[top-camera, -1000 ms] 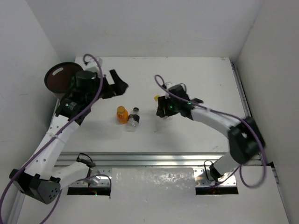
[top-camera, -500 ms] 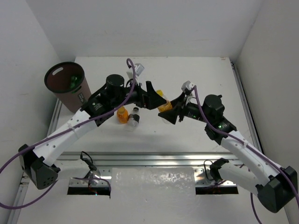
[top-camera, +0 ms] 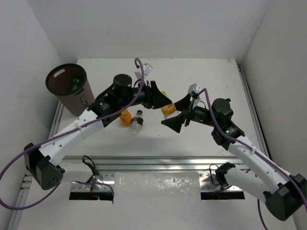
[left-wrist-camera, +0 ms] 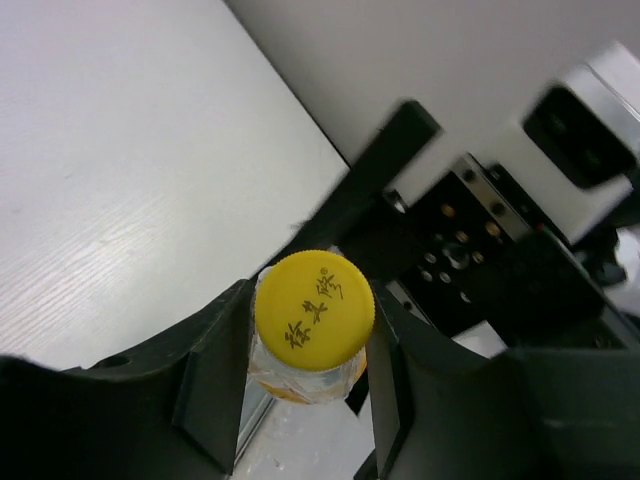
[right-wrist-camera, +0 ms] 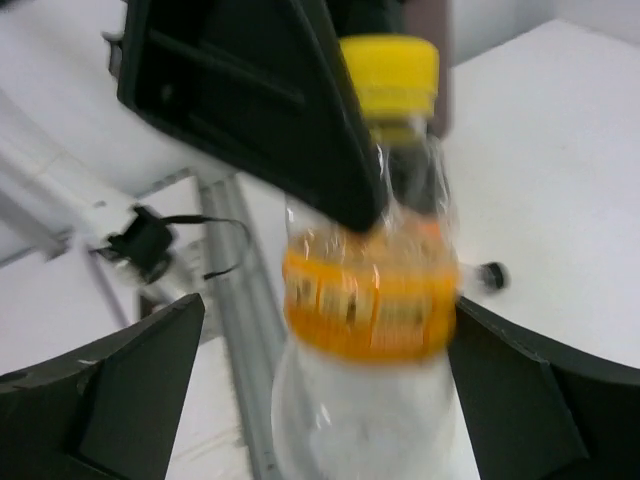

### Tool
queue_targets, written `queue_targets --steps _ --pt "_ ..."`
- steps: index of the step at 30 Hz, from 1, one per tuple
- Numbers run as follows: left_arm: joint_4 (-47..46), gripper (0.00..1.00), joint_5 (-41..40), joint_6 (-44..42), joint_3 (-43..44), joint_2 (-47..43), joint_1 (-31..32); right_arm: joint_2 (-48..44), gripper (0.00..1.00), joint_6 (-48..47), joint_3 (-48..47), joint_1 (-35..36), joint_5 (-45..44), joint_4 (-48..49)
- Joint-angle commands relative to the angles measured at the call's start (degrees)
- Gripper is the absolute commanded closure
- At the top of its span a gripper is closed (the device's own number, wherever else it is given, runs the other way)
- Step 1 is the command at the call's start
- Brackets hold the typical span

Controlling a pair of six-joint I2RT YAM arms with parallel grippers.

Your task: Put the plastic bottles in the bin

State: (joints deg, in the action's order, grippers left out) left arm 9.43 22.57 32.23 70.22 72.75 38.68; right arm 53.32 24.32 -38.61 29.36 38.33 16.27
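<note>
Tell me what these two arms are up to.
A bottle looks to be passing between the arms. The left gripper is shut on the neck of a yellow-capped bottle. The right gripper is open, with a finger on either side of the bottle's body. An orange bottle and a clear bottle lie on the table. A green bottle is already in the bin.

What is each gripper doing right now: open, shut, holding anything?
Left gripper: closed on the yellow-capped bottle, just below the cap.
Right gripper: open, fingers spread either side of that bottle, not gripping it.
</note>
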Motion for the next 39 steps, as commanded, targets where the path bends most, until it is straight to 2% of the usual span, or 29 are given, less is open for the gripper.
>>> queue_targets --steps 1,2,3,5,6,7,9,10,11,13,14,16,18,19,20,21,22,27,29,30,31,34,36,39 --pt "10.2 1.00 -15.0 0.8 6.3 -4.6 -8.1 -2.7 0.01 -2.9 -3.0 0.3 -13.5 -6.1" --pt "13.6 1.00 -20.5 0.6 9.7 -5.7 -10.8 -3.0 0.01 -3.2 -3.5 0.3 -17.8 -9.0" --pt "17.0 1.00 -34.6 -0.5 11.4 -6.6 -15.6 -3.3 0.01 -3.3 -3.9 0.2 -22.0 -12.0" --pt "24.6 1.00 -47.4 -2.0 16.9 -7.8 -21.5 -3.6 0.01 -2.7 -5.1 0.2 -31.2 -19.4" --pt "28.6 1.00 -58.2 -3.8 18.7 -7.5 -23.3 -3.5 0.01 -2.6 -5.3 0.2 -32.8 -22.5" --pt "30.7 1.00 -63.4 -4.4 22.3 -6.0 -24.3 -3.1 0.01 -2.8 -5.4 0.2 -33.6 -23.5" --pt "32.1 1.00 -72.9 -7.1 23.9 -4.4 -28.4 -3.0 0.01 -2.7 -5.1 0.2 -34.0 -24.7" --pt "30.9 1.00 -72.5 -8.0 24.0 -3.5 -30.7 -3.0 0.01 -2.7 -4.3 0.2 -33.6 -24.5" --pt "30.0 0.98 -68.1 -8.5 24.0 -3.0 -36.4 -2.8 0.01 -2.6 -3.9 0.2 -32.5 -24.4" --pt "26.8 0.94 -63.7 -8.8 23.8 -0.6 -43.9 -2.3 0.01 -2.6 -3.4 0.2 -31.5 -23.9" --pt "26.1 0.89 -60.2 -8.8 24.1 0.9 -45.6 -2.0 0.01 -2.5 -3.4 0.2 -31.0 -23.8" --pt "25.5 0.86 -56.9 -8.8 26.1 6.2 -49.6 -1.6 0.01 -2.7 -3.3 0.2 -30.1 -23.8" --pt "27.7 0.82 -55.6 -7.8 28.3 11.7 -50.9 -1.6 0.01 -3.0 -3.0 0.2 -29.8 -23.7" --pt "27.5 0.70 -54.7 -7.8 28.9 12.6 -51.2 -1.6 0.01 -3.5 -2.6 0.2 -29.8 -23.7" --pt "27.0 0.37 -53.1 -7.4 29.0 13.2 -51.6 -1.4 0.01 -3.7 -2.4 0.2 -29.7 -23.7" --pt "27.0 0.23 -52.1 -7.2 29.1 13.6 -51.6 -1.0 0.01 -3.9 -2.4 0.2 -29.6 -23.8" --pt "27.0 0.01 -50.6 -7.2 29.6 13.7 -51.6 -0.7 0.01 -4.4 -2.6 0.2 -29.1 -24.1" --pt "29.2 0.00 -48.1 -8.1 30.3 10.6 -50.7 8.8 0.01 2.0 -7.0 1.0 -28.5 -25.6" --pt "29.8 0.00 -47.3 -9.3 29.1 7.7 -48.9 14.7 0.01 5.5 -9.8 6.7 -34.7 -25.2" --pt "30.0 0.00 -47.4 -9.5 28.5 6.5 -46.7 16.7 0.01 7.0 -10.9 8.9 -41.2 -25.0" --pt "30.6 0.00 -47.8 -10.4 28.0 4.1 -45.1 18.9 0.01 8.8 -12.0 11.8 -43.1 -24.5" --pt "31.3 0.00 -49.6 -11.1 23.9 -1.1 -38.8 28.4 0.01 18.9 -17.4 14.7 -45.3 -22.1" --pt "31.7 0.00 -50.8 -11.1 21.8 -3.8 -34.9 35.1 0.01 20.7 -20.1 16.6 -46.9 -21.6" --pt "31.4 0.00 -50.5 -12.1 16.5 -8.2 -34.5 40.9 0.01 22.8 -25.6 19.4 -50.0 -22.2"
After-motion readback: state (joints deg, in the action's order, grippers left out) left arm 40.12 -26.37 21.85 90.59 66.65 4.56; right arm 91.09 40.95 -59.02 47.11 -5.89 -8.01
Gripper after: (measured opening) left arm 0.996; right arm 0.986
